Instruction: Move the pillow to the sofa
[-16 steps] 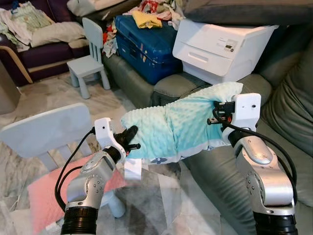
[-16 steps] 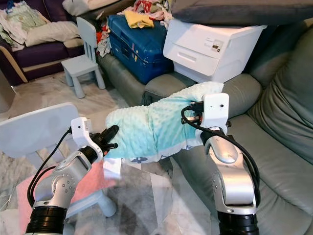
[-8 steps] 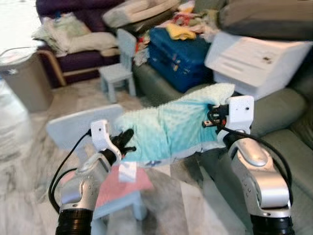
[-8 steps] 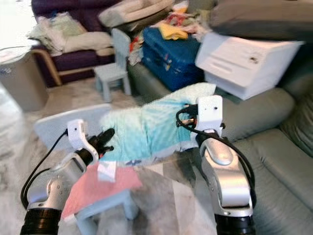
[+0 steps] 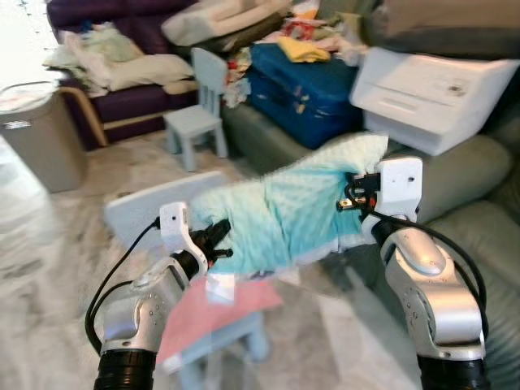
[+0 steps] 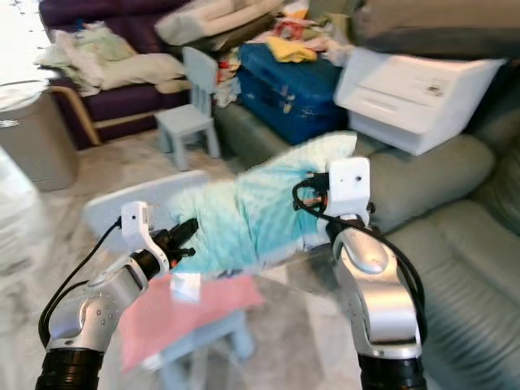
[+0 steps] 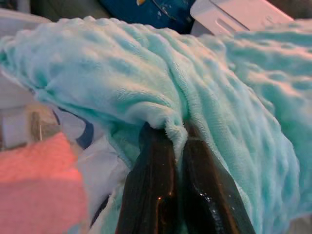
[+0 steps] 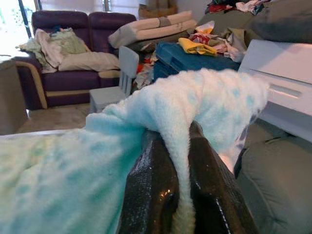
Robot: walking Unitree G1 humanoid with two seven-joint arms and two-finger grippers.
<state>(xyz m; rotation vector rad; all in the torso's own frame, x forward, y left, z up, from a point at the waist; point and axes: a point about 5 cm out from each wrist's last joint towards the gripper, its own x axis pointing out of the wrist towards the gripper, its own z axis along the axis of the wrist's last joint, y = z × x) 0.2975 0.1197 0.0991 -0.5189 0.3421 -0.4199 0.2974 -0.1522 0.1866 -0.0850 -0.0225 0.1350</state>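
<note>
Mint pillow [image 5: 284, 211] held in the air between left gripper [image 7: 176, 146] and right gripper [image 8: 178, 141], each pinching a fold of plush, above the pink-cushioned chair [image 5: 219, 313] beside the grey sofa [image 5: 479, 236]; white tag [image 5: 220, 288] unreadable.

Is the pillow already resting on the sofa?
No, the pillow hangs in the air, pinched between the left hand and right hand, short of the sofa.
</note>
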